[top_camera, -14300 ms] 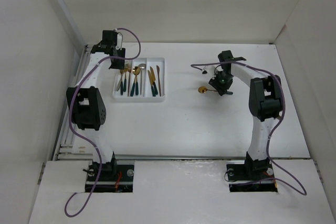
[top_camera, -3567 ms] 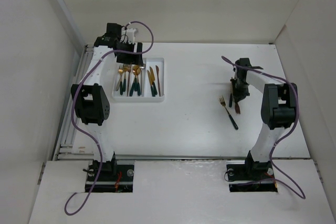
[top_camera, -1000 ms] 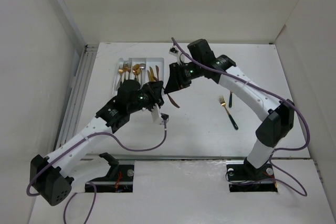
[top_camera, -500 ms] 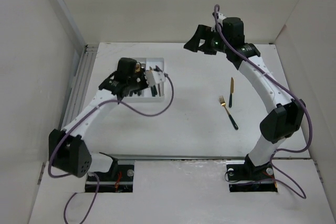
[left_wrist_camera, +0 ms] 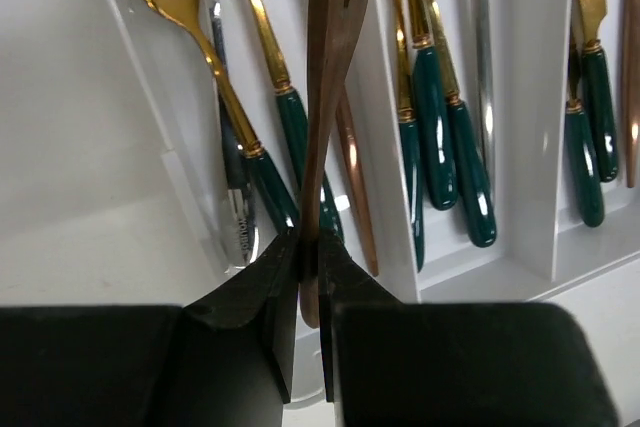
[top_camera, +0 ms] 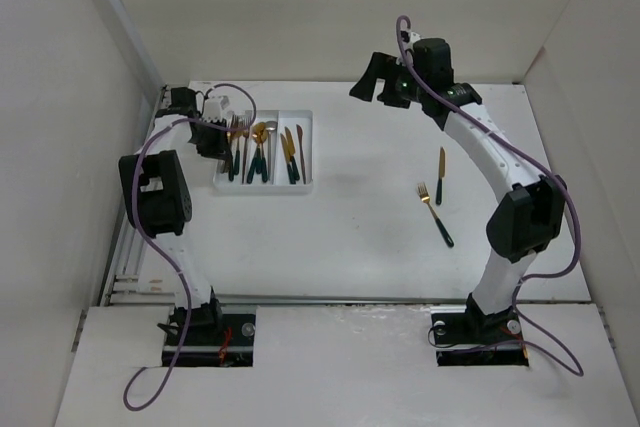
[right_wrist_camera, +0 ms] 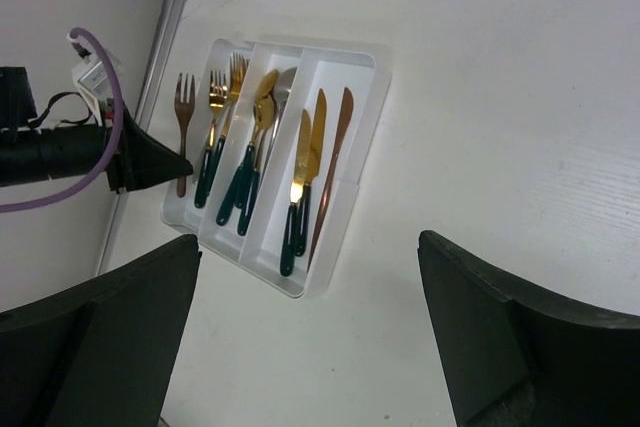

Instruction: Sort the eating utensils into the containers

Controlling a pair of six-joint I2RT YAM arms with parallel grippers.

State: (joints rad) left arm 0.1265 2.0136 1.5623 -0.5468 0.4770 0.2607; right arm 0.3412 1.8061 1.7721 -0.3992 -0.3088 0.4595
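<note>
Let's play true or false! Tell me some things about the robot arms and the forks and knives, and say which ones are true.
1. The left gripper is pinching a brown fork. True.
2. The right gripper is holding a spoon. False: it is open and empty.
3. A green-handled fork and a knife lie on the table, outside the tray. True.
4. The tray has five compartments. False: it has three.

Left gripper (left_wrist_camera: 308,247) carried copper fork (left_wrist_camera: 335,57) to tray (right_wrist_camera: 372,87) (right gripper (right_wrist_camera: 310,317) opened).
</note>
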